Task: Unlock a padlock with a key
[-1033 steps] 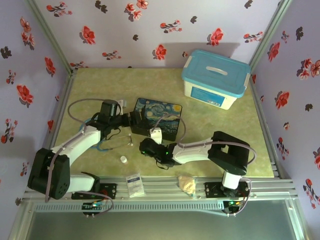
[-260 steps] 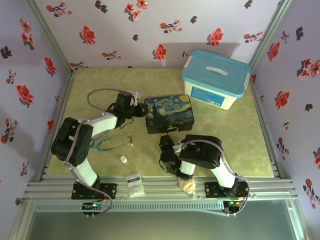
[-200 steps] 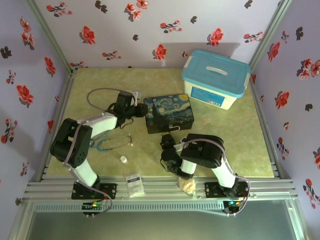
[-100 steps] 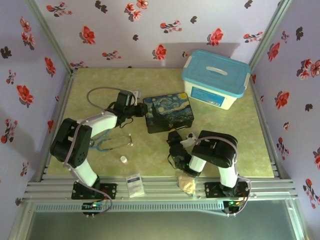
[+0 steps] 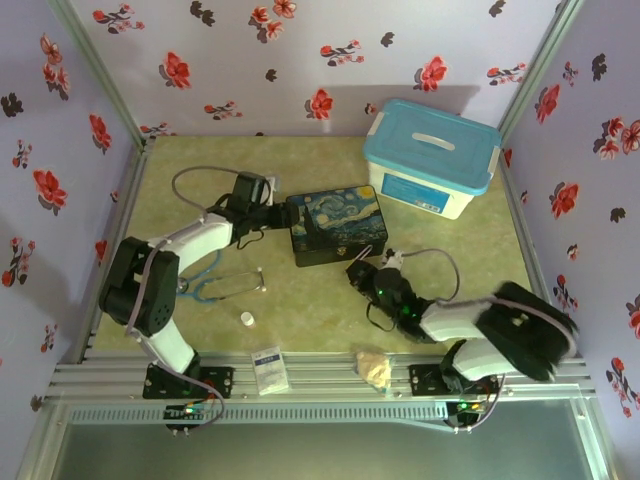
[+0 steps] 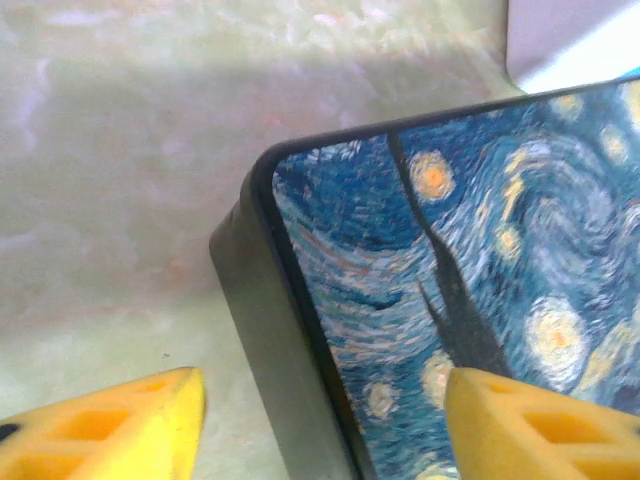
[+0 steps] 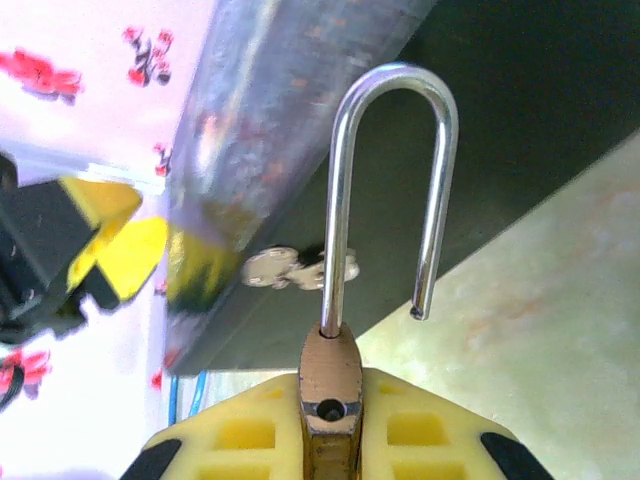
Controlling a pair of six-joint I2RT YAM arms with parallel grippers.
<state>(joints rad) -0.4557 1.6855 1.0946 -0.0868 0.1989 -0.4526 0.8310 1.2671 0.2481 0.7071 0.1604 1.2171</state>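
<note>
Found the right fingers (image 7: 245, 440) pressed together on the padlock (image 7: 330, 375), pinching its brass body edge-on, a small dark hole showing on the end nearest the wrist camera. Saw the silver shackle standing up out of the body, one leg seated, the other hanging free beside it with its tip in the air. Placed that pinch, from above, just off the near right corner of the starry-night tin (image 5: 338, 225), over the desk (image 5: 470, 280), the right arm smeared by blur. Noted a small silvery piece against the tin's dark side wall behind the shackle, too blurred to identify. Found the left fingers (image 6: 110, 430) spread wide at the tin's left end, one over bare desk, the other over the painted lid, the lid's rounded corner between them; could not judge contact with the tin. Saw a blue-lidded white box (image 5: 430, 158) at the far right, a stethoscope (image 5: 225, 285) with blue tubing on the desk left of the tin, a small white cylinder (image 5: 246, 319) nearer, and a white packet (image 5: 268, 368) and a pale yellowish lump (image 5: 374, 369) by the near edge.
</note>
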